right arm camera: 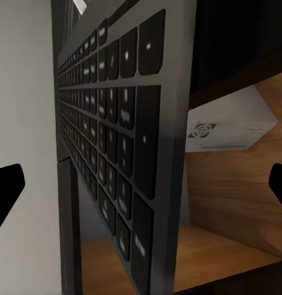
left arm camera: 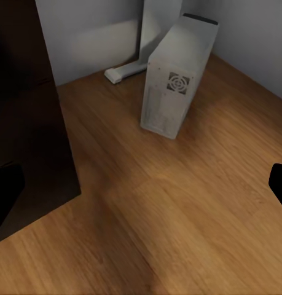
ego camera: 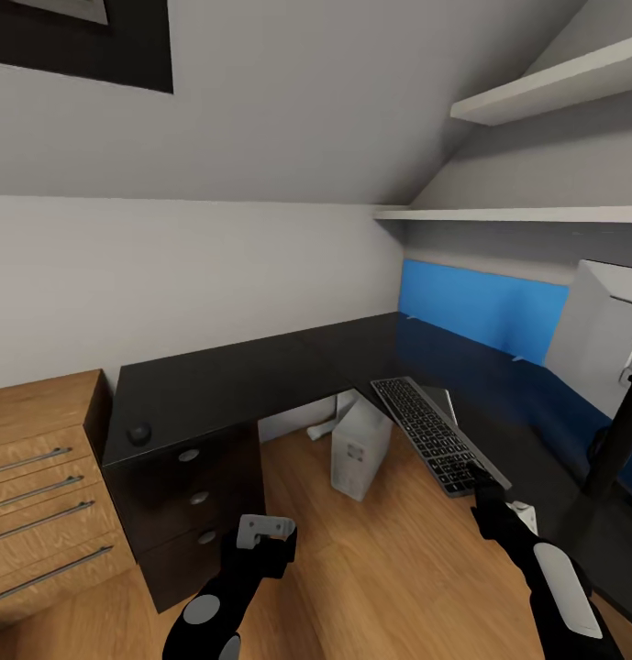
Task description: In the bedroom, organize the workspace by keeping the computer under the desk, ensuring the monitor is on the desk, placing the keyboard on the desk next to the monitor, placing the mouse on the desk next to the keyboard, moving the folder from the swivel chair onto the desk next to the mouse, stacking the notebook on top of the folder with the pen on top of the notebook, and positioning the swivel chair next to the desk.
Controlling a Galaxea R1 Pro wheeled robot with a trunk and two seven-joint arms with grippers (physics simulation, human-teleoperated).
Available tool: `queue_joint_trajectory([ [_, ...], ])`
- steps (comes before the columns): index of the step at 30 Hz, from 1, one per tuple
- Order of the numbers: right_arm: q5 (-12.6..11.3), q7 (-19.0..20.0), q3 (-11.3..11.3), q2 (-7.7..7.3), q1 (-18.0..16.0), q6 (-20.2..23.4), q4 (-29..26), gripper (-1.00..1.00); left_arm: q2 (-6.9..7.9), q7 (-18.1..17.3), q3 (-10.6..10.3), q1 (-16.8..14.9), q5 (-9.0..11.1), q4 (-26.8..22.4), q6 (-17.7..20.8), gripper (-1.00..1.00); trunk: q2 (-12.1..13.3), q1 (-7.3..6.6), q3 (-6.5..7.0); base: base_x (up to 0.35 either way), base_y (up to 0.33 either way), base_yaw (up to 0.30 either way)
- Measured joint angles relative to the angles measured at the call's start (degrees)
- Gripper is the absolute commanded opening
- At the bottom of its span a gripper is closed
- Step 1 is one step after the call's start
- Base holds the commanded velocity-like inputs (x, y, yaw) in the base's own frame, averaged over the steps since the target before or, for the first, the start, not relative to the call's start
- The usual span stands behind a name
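1. Right gripper (ego camera: 482, 477) fingers were spread wide, one tip (right arm camera: 7, 192) at each edge of the right wrist view with the keyboard seen between them. In the head view it sat at the near end of the keyboard (ego camera: 437, 434); contact could not be told. Left gripper (ego camera: 266, 530) was also spread, dark finger (left arm camera: 4, 195) on one side and the other at the opposite edge, over bare wooden floor (left arm camera: 177, 215), holding nothing.
2. The desk (ego camera: 260, 367) was the black L-shaped top running from the left drawer block, with its round silver knobs, to the right along the wall.
3. The monitor (ego camera: 602, 335) stood on the right wing of the desk, its pale back facing the camera, on a black stand (ego camera: 618, 440), cut by the right frame edge.
4. A blue wall panel (ego camera: 481, 307) sat behind the desk's far right stretch. White shelves (ego camera: 536, 92) hung above it.
5. A light wooden drawer cabinet (ego camera: 40, 495) stood at the left, just beside the desk's drawer block.
6. The computer (ego camera: 360, 447) stood on the floor under the desk near the inner corner, vent grille visible in the left wrist view (left arm camera: 177, 74), just beside a white desk leg (left arm camera: 159, 24).
7. The keyboard lay on the desk's inner edge, its near end overhanging the edge, close-up in the right wrist view (right arm camera: 116, 141).
8. The mouse (ego camera: 138, 433) sat on the desk's near left corner, above the drawers, well apart from the keyboard.
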Motion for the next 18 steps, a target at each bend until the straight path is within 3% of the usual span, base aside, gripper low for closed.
queue_joint_trajectory([
  [14,0.00,-0.06,0.13,0.00,0.00,0.09,0.05,1.00,0.02,0.04,0.10,0.00,0.00,0.00,0.00,1.00,0.00,0.00,0.00,0.000,0.000,0.000],
  [18,0.00,-0.10,0.18,0.00,0.00,0.11,0.05,1.00,0.05,-0.03,0.11,0.00,0.06,0.00,0.01,1.00,0.00,-0.02,0.00,0.134,0.108,0.000],
])
